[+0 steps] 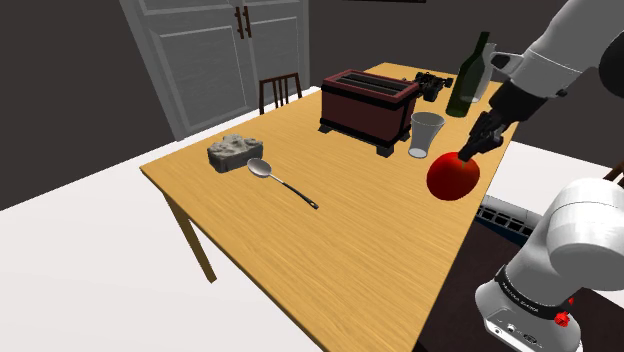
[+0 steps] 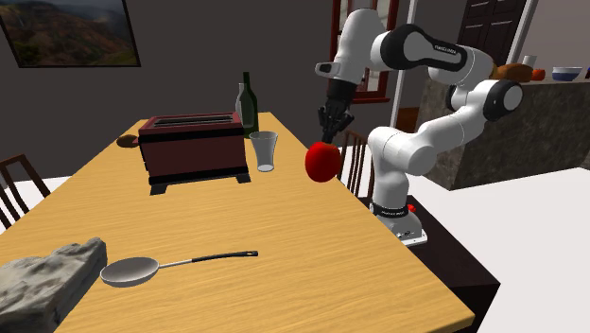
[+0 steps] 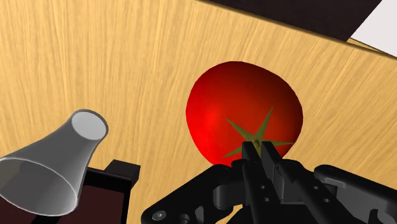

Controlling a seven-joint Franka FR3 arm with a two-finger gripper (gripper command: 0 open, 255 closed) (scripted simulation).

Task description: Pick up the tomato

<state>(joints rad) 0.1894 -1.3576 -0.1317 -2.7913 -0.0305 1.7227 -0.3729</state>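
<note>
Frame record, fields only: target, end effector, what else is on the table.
target: red tomato
end effector: shut on the tomato's top, at the green stem
tomato state: appears to hang clear of the wooden table, near its edge
nearest item: clear glass, beside the dark red toaster
also on table: dark green bottle, spoon, grey lump
</note>
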